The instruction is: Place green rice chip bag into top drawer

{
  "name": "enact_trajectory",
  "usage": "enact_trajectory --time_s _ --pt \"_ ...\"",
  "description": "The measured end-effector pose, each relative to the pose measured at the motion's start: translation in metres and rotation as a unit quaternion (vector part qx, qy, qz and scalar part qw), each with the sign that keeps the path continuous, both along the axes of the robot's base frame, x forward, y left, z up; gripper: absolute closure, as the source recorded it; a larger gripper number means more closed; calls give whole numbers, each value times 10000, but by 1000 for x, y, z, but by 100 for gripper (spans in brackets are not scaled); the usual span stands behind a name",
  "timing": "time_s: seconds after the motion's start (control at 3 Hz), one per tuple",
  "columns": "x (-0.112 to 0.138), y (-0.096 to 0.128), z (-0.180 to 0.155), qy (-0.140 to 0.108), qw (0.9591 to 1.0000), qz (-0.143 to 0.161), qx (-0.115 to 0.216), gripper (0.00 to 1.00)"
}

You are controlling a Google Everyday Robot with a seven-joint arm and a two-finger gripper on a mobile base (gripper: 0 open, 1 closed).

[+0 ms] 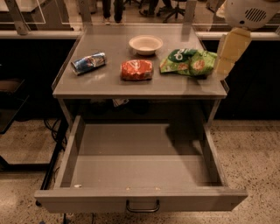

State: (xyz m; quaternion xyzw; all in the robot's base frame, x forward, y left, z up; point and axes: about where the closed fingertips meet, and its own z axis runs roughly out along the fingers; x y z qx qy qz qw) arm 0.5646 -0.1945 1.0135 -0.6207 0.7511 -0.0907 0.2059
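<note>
The green rice chip bag (pixel 189 61) lies on the right part of the grey tabletop (pixel 109 83), crinkled, with a dark green logo and orange patches. The top drawer (pixel 87 199) below the tabletop is pulled wide open, with a small dark handle (pixel 142 206) at the centre of its front panel. My gripper (pixel 228 54) hangs from the white arm (pixel 249 12) at the upper right. It is just right of the bag, at the table's right edge, and holds nothing that I can see.
A red-orange can lies mid-table, a blue can (pixel 89 63) lies on its side at the left, and a white bowl (pixel 145 44) stands at the back. A dark counter runs behind the table. Speckled floor surrounds it.
</note>
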Motion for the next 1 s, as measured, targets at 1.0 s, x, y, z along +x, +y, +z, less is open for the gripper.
enact_trajectory --time_s 1.0 --pt "87 5 -46 526 9947 258 841 0"
